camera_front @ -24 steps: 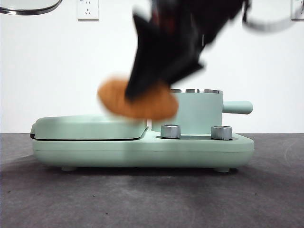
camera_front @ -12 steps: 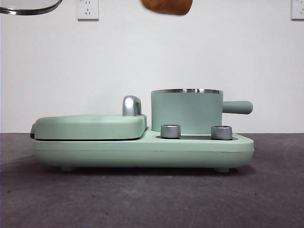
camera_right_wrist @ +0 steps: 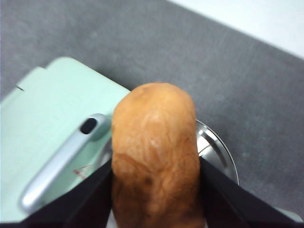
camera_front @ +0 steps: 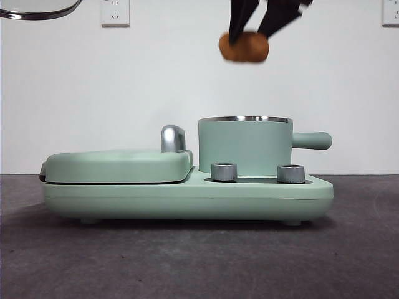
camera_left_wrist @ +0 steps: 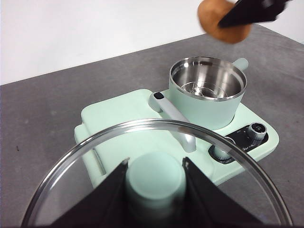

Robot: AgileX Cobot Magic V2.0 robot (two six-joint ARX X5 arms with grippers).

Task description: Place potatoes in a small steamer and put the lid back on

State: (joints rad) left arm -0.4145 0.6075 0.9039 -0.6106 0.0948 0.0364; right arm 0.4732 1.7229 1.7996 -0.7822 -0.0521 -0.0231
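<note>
Orange-brown potato [camera_front: 244, 48] pinched by right gripper [camera_front: 252, 31], above steamer [camera_front: 245, 146]

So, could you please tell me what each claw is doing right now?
Left claw: shut on the lid knob.
Right claw: shut on the potato.

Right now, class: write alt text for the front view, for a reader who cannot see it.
The right gripper holds a potato in the air above an open mint-green steamer pot, which sits on a green appliance base beside a flat griddle cover.
</note>
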